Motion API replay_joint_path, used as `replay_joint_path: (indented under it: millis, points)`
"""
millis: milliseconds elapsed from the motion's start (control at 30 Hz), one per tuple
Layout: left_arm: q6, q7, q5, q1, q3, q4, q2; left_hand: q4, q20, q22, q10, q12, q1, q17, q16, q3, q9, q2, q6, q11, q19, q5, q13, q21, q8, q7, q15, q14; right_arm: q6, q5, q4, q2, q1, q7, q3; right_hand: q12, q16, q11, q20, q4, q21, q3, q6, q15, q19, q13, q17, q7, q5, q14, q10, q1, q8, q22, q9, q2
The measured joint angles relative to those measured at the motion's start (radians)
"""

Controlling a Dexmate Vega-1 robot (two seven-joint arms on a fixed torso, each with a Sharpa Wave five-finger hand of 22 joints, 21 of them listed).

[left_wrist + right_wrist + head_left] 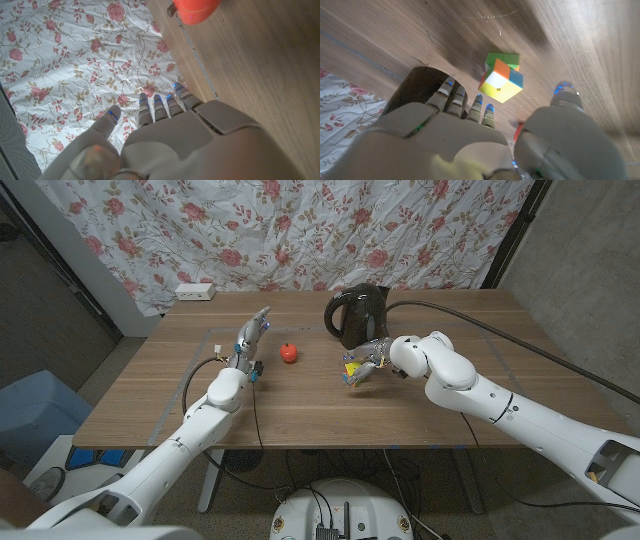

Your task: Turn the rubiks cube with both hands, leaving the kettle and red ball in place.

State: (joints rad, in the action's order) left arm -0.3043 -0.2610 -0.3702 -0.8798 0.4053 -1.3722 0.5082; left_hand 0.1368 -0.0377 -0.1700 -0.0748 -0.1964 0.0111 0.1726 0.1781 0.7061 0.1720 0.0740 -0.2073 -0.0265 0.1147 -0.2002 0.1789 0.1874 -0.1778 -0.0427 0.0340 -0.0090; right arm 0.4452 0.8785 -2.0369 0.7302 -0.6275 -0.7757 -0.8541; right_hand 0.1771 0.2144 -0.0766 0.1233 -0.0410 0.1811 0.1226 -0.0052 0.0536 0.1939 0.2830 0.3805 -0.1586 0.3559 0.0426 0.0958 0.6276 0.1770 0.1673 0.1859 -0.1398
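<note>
Fingers [455,97] of the right hand [365,365] are spreading apart around the cube [501,77], not gripping yet, probably lining up a grasp. Cube is sitting on the table [300,405] just in front of the kettle [357,315]. Left hand [250,340] is hanging released, holding nothing, beside the red ball [289,352], likely waiting its turn. Count: one cube, one kettle, one ball, two hands.

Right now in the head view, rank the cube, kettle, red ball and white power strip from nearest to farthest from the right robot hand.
1. Multicoloured Rubik's cube: at the right robot hand, by its fingers.
2. Black kettle: just behind it.
3. Small red ball: toward the left robot hand.
4. White power strip: far back-left table corner.
</note>
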Motion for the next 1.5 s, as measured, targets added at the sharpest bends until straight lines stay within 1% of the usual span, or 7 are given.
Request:
replay_joint_path:
  millis: [167,267,533,800,1000,1033,1500]
  points:
    - [-0.017,0.021,-0.006,0.015,0.002,0.028,-0.002,0.000,0.000,0.000,0.000,0.000,0.000,0.000,0.000,0.000,0.000,0.000,-0.009,0.000,0.000,0.000,0.000,0.000,0.000,0.002,0.000,0.000,0.009,-0.024,-0.001,0.005,-0.013,0.024,0.012,0.000,-0.011,0.003,-0.002,0.012,0.000,-0.018,-0.010,0.007,-0.002,-0.010,-0.004,0.003,0.004,-0.030,-0.022,-0.038,0.000,0.000,0.000,0.000]
    - [-0.022,0.030,-0.008,0.024,0.004,0.043,-0.004,0.000,0.000,0.000,0.000,0.000,0.000,0.000,0.000,0.000,0.000,0.000,-0.009,0.000,0.000,0.000,0.000,0.000,0.000,0.002,0.000,0.000,0.013,-0.056,-0.005,0.013,-0.027,0.054,0.028,0.000,-0.015,0.002,-0.039,0.022,0.000,-0.033,-0.019,-0.002,-0.019,-0.022,-0.012,0.012,0.008,-0.049,-0.037,-0.059,0.000,0.000,-0.001,0.003]
    - [-0.046,0.063,-0.014,0.056,0.010,0.101,-0.009,0.000,0.000,0.000,0.000,0.000,0.000,0.000,0.000,0.000,0.000,0.000,-0.009,0.000,0.000,0.000,0.000,0.000,0.000,0.002,-0.004,0.004,0.007,-0.144,-0.006,0.038,-0.056,0.122,0.072,0.004,-0.015,0.005,-0.123,0.064,0.004,-0.074,-0.039,-0.035,0.008,-0.054,-0.032,0.051,0.008,-0.058,-0.041,-0.161,0.005,-0.005,-0.005,0.029]
    - [-0.073,0.083,-0.018,0.083,0.016,0.150,-0.021,0.000,0.000,0.000,0.000,0.000,0.000,0.000,0.000,0.000,0.000,0.000,-0.009,0.000,0.000,0.000,0.000,0.000,0.000,0.002,0.000,0.008,-0.034,-0.250,0.023,0.072,-0.082,0.206,0.119,0.008,-0.011,0.007,-0.147,0.087,0.008,-0.089,-0.023,-0.065,0.033,-0.073,-0.050,0.086,0.008,-0.042,-0.039,-0.200,0.015,-0.005,-0.004,0.031]
    - [-0.091,0.091,-0.021,0.098,0.019,0.181,-0.031,0.000,-0.002,0.000,0.000,0.000,0.000,0.000,0.000,0.000,0.000,0.000,-0.009,0.000,0.002,0.000,0.000,0.000,0.000,0.002,0.000,0.007,-0.094,-0.327,0.058,0.104,-0.108,0.277,0.158,0.019,-0.011,0.005,-0.161,0.098,0.008,-0.100,0.008,-0.082,0.055,-0.082,-0.061,0.091,0.008,-0.024,-0.011,-0.227,0.023,-0.004,-0.004,0.037]
    - [-0.095,0.091,-0.021,0.106,0.021,0.201,-0.039,0.000,-0.004,0.000,0.000,0.000,0.000,0.000,0.000,0.000,0.000,0.000,-0.009,0.000,0.004,0.000,0.000,0.000,0.000,0.002,0.000,0.007,-0.141,-0.388,0.066,0.111,-0.114,0.331,0.169,0.019,-0.006,0.005,-0.164,0.100,0.008,-0.102,0.016,-0.086,0.058,-0.083,-0.062,0.096,0.008,-0.021,-0.004,-0.228,0.023,-0.004,-0.004,0.037]
    - [-0.108,0.072,-0.024,0.115,0.023,0.238,-0.061,0.000,-0.004,0.000,0.000,0.000,0.000,0.000,0.000,0.000,0.000,0.000,-0.009,0.000,0.004,0.000,0.000,0.000,0.000,0.002,0.000,0.007,-0.294,-0.587,0.149,0.148,-0.171,0.518,0.249,0.027,0.005,0.010,-0.164,0.123,0.008,-0.119,0.080,-0.091,0.094,-0.093,-0.084,0.110,0.008,0.017,0.047,-0.266,0.038,-0.004,-0.009,0.055]
